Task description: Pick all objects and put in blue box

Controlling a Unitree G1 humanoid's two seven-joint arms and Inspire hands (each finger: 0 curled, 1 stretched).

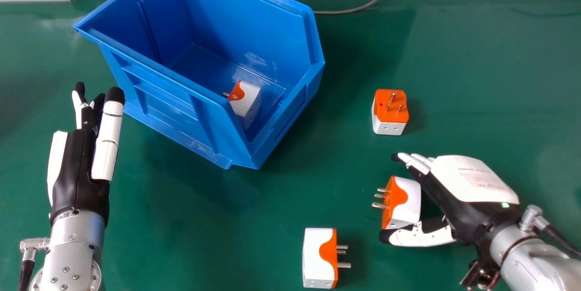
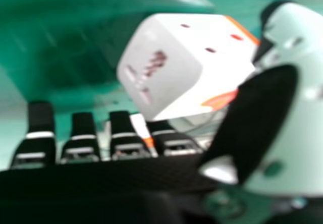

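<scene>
Fingers of right hand near-straight, unclenched; adapter between them and thumb, prongs leftward; firm contact unclear. Likely next: close, then carry ahead-left to blue box.

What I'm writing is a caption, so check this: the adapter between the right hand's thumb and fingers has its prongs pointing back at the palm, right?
Not the prongs: the head view shows them pointing away from the right hand. The adapter is indeed between its thumb and fingers.
</scene>
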